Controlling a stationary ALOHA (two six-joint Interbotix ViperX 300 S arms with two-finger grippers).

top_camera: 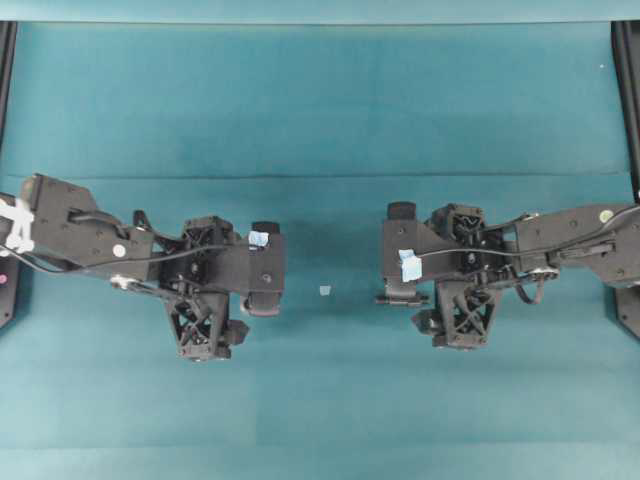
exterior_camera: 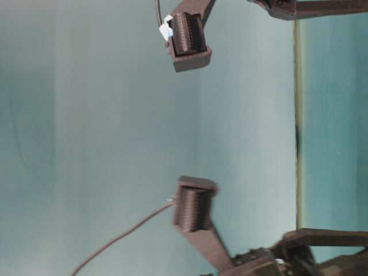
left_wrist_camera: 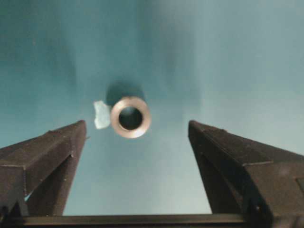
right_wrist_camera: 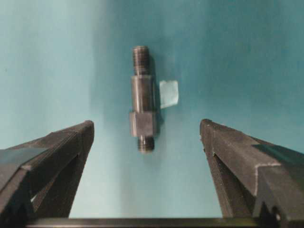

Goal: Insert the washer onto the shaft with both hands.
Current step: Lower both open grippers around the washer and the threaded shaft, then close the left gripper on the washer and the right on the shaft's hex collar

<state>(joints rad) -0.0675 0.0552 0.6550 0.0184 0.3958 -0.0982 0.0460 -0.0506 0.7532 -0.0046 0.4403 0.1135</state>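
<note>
Between our left gripper's [left_wrist_camera: 137, 130] spread, empty fingers the washer [left_wrist_camera: 130, 117] lies flat on the teal mat [left_wrist_camera: 228, 57], hole up, a pale tape scrap [left_wrist_camera: 100, 114] touching its side. Our right gripper [right_wrist_camera: 147, 130] is likewise wide open and empty over the shaft [right_wrist_camera: 142, 98], which lies lengthwise beside another tape scrap [right_wrist_camera: 168, 93]. We judge each grasp should centre on its part, pinching the shaft at its thicker collar and leaving the threaded end free.

Soft, even light throughout; wrist views darken at their corners, and the table-level view is blurred.
</note>
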